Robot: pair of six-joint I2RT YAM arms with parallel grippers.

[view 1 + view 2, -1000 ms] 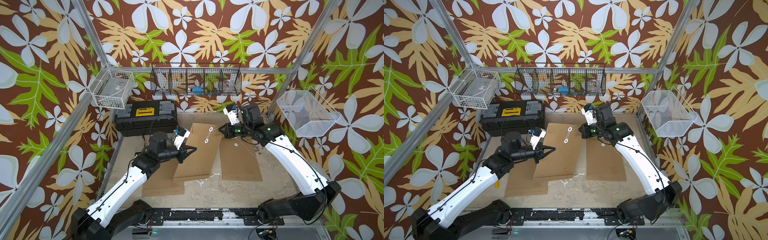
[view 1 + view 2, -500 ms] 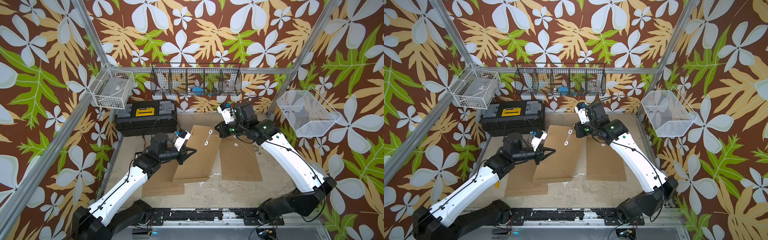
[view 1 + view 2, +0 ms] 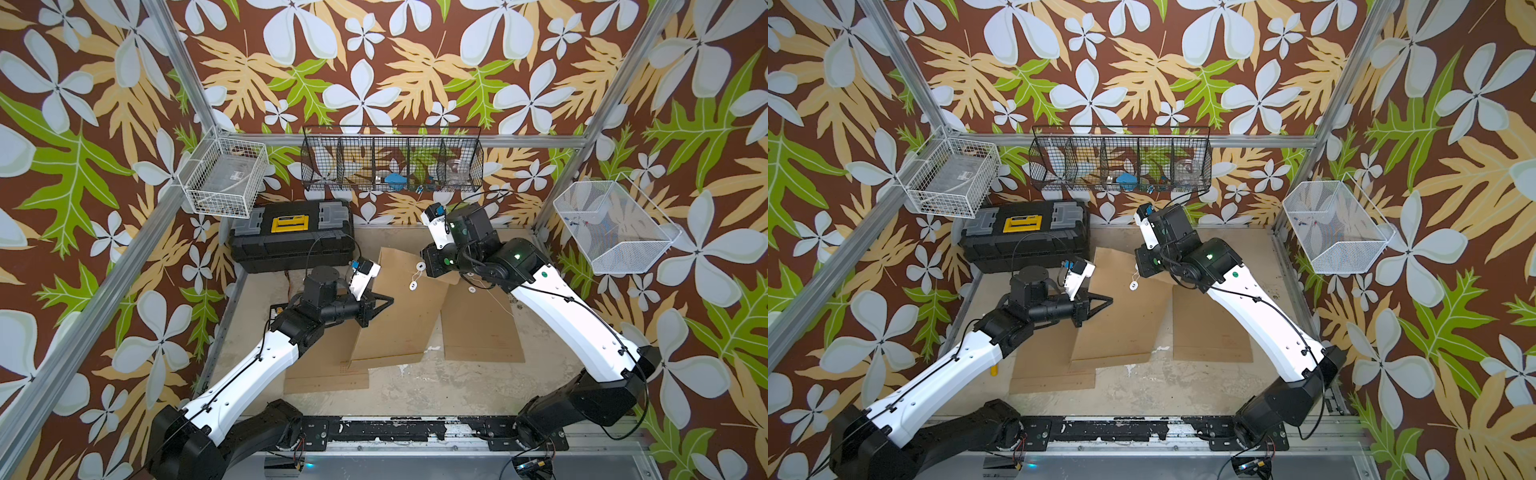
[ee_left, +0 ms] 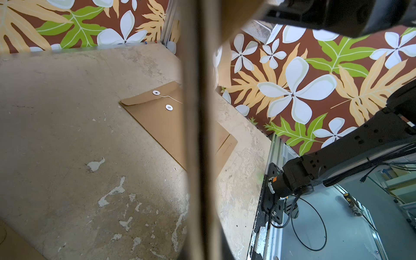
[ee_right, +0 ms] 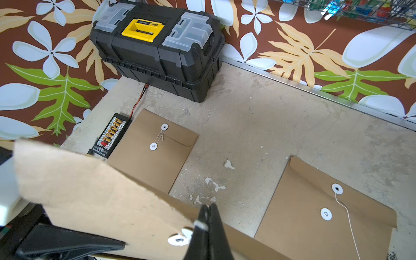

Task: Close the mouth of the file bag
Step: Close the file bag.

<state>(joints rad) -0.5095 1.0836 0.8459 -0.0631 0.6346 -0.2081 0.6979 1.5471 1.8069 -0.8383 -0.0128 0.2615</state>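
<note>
Right fingers (image 5: 217, 227) shifted leftward, pinching string (image 5: 200, 225) — left fingers (image 3: 388, 299) clamp file bag (image 3: 399, 328) edge.

A robot lab test cell: aluminium frame (image 3: 532, 141), floral backdrop walls (image 3: 374, 62), wire baskets (image 3: 390, 162), toolbox (image 3: 291, 237).

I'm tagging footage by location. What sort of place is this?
Probably a robot test cell, not an office: two arms bolted to a base rail, an aluminium frame with leaf-print walls closing it in, and wire baskets hung on the frame.
</note>
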